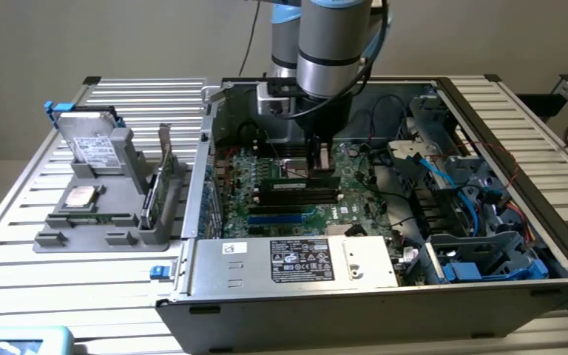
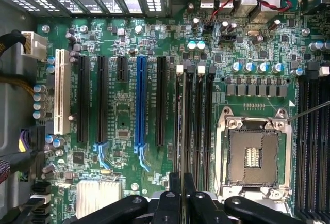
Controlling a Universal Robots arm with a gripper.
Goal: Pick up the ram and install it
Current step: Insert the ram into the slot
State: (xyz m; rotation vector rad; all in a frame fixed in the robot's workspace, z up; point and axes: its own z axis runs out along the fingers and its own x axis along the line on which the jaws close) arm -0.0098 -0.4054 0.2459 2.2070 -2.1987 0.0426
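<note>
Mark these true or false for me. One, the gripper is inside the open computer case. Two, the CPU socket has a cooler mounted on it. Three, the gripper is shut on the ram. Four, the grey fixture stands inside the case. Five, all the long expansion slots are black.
1. True: the gripper is inside the computer case, over the motherboard.
2. False: the CPU socket is uncovered, with no cooler on it.
3. True: its fingers pinch the ram above the memory slots.
4. False: the grey fixture stands on the table, outside the case, at the exterior view's left.
5. False: one is a blue slot and one a white slot.
</note>
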